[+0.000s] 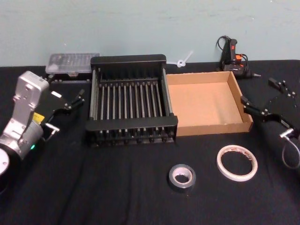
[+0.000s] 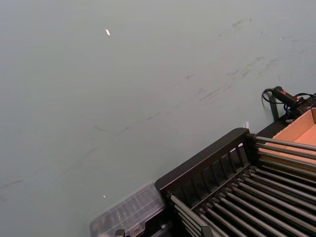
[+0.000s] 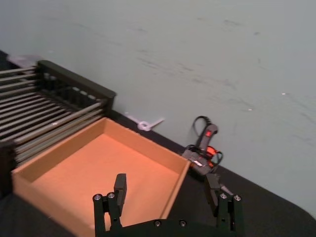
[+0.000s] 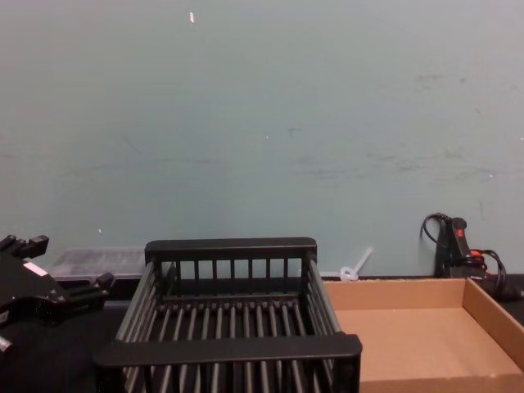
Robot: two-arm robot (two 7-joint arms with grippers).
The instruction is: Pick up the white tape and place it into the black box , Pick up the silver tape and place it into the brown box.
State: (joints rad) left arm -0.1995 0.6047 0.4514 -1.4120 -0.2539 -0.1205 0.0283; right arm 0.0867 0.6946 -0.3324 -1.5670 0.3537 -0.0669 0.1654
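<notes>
While both tapes lie untouched: white tape at five o'clock of black box, silver tape beside. Left gripper, right gripper: spread, empty. Next, probably: descend on white tape.

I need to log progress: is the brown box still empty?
Empty. The brown box shows only bare cardboard floor; the silver tape and white tape both lie on the table in front.
</notes>
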